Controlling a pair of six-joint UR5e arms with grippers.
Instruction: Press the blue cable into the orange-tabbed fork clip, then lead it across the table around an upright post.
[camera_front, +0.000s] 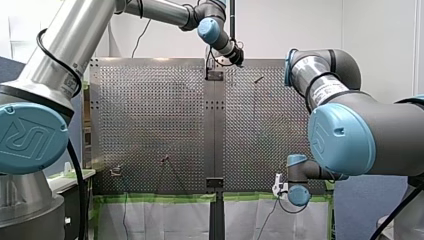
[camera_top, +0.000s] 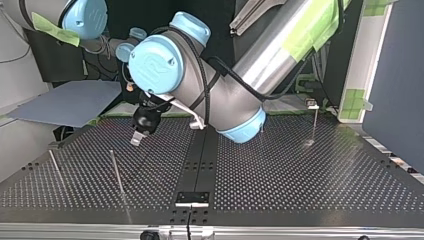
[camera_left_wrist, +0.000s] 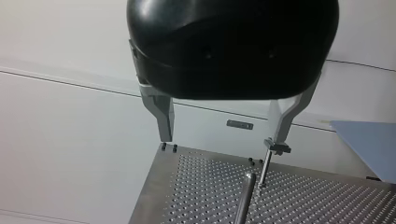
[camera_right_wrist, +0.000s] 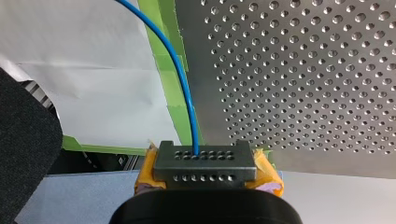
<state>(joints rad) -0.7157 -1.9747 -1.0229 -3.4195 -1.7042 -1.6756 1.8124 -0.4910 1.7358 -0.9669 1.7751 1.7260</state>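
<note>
Pinching the blue cable (camera_right_wrist: 181, 81) between its yellow pads (camera_right_wrist: 148, 170), the right gripper (camera_right_wrist: 205, 157) is seen closed on it at the near edge of the perforated table (camera_right_wrist: 303, 70), at the front view's lower right. From the closed fingers the cable is shown curving away over a strip of green tape (camera_right_wrist: 177, 119) that borders the table and on across white sheeting (camera_right_wrist: 93, 79) beside it, until it is cut off by the frame. Further across the table, thin upright posts (camera_top: 118, 175) are seen standing from the holes: two at the top view's left, near each other, and one well apart at its right. Furthest off, by the far edge in the front view, the left gripper (camera_left_wrist: 219, 140) is seen poised above the table, its metal fingers (camera_left_wrist: 164, 116) spread wide and empty. Ahead of those fingers two of the posts are made out in the left wrist view, one topped by a small head whose kind cannot be told.
</note>
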